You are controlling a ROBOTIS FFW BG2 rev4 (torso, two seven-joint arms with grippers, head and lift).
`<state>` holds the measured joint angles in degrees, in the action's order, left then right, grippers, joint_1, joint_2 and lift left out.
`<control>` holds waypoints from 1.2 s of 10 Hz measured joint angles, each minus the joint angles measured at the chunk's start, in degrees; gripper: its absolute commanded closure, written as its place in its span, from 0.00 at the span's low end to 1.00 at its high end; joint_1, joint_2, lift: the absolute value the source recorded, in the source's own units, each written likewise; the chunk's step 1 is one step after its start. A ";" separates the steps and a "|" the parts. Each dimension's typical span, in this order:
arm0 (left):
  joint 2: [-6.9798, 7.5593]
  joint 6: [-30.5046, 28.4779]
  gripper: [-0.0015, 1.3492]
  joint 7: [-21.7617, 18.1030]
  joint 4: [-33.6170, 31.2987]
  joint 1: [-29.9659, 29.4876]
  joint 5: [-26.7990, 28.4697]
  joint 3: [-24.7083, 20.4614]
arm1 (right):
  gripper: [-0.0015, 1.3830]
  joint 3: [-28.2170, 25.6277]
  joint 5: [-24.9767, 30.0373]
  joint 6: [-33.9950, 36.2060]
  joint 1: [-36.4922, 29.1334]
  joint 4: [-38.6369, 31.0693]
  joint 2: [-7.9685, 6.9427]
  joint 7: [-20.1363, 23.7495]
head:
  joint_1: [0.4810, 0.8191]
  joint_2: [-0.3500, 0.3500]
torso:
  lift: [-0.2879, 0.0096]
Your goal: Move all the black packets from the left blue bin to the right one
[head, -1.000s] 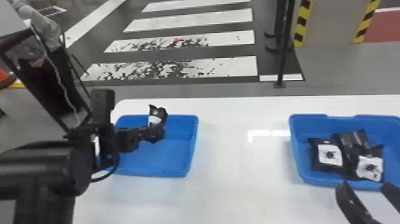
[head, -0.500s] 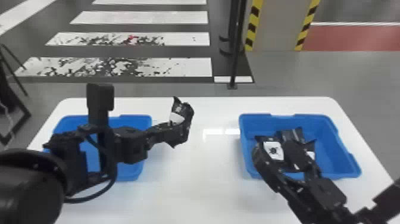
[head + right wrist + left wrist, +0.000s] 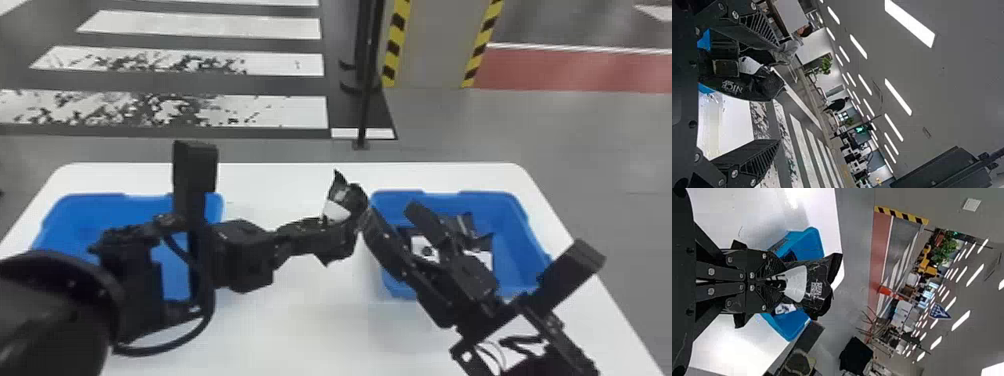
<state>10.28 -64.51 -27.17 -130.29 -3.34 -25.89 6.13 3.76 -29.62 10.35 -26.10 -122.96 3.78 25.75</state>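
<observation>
Black packet (image 3: 354, 197) | clamped in left gripper (image 3: 341, 231) | right gripper (image 3: 391, 212) spread, near packet

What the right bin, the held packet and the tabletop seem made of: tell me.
Right bin: likely molded plastic, satin finish; even blue, rounded corners.
Packet in the left gripper: probably glossy plastic film, perhaps foil-lined; shiny creases.
Tabletop: perhaps laminate or painted board, smooth, semi-gloss; bright reflections.

- Square printed code (image 3: 816, 288) on the shiny black plastic packet (image 3: 822, 272), left wrist view!
- White lettering (image 3: 732, 87) across the packet, right wrist view.
- Blue sign (image 3: 939, 311), white emblem, left wrist view.
- Right of centre, head view: white label (image 3: 424, 248), dark mark.
</observation>
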 measured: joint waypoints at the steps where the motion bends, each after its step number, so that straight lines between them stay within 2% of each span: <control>1: -0.07 0.05 0.89 -0.28 0.00 0.16 -0.73 1.09 | 0.14 0.10 -0.11 0.04 1.47 1.38 0.28 -0.07 | 0.63 0.35 | 0.50; 2: -0.19 -0.08 0.89 -0.47 0.00 0.41 -0.91 1.75 | 0.16 0.12 -0.12 0.14 2.49 2.18 0.42 -0.16 | 0.63 0.35 | 0.50; 3: -0.41 -0.35 0.89 -0.71 0.00 0.57 -0.95 2.17 | 0.37 0.21 -0.19 0.40 3.21 2.65 0.51 -0.18 | 0.63 0.34 | 0.50; 4: -0.55 -0.67 0.89 -0.91 0.00 0.65 -1.00 2.25 | 0.72 0.52 -0.60 0.63 3.53 2.98 0.53 -0.18 | 0.63 0.34 | 0.50; 5: -0.61 -0.83 0.89 -0.95 0.00 0.67 -1.15 2.22 | 0.94 0.80 -1.27 1.03 3.76 3.43 0.48 -0.17 | 0.63 0.34 | 0.50; 8: -0.70 -0.88 0.89 -0.95 0.00 0.66 -1.38 1.88 | 0.92 1.25 -2.54 1.87 3.89 3.87 0.36 -0.11 | 0.63 0.35 | 0.50; 9: -0.73 -0.88 0.76 -0.95 0.00 0.51 -1.49 1.74 | 0.92 1.52 -2.88 2.04 3.89 3.81 0.36 -0.09 | 0.63 0.36 | 0.50; 10: -0.92 -0.88 0.36 -0.92 0.00 0.07 -1.64 1.21 | 0.92 1.67 -3.20 2.15 3.94 3.80 0.33 -0.13 | 0.63 0.37 | 0.50; 11: -1.22 -0.88 0.07 -0.97 0.00 -0.92 -1.74 0.20 | 0.92 1.51 -3.52 2.17 4.30 4.07 0.28 -0.19 | 0.63 0.38 | 0.50; 12: -1.27 -0.30 0.08 -1.35 -0.06 -2.38 -1.90 -0.79 | 0.92 0.54 -3.63 2.17 4.96 4.72 0.27 -0.18 | 0.63 0.38 | 0.50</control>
<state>9.01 -64.81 -28.52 -130.34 -5.72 -27.79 5.34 4.30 -33.25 12.52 -21.14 -118.24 4.04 25.57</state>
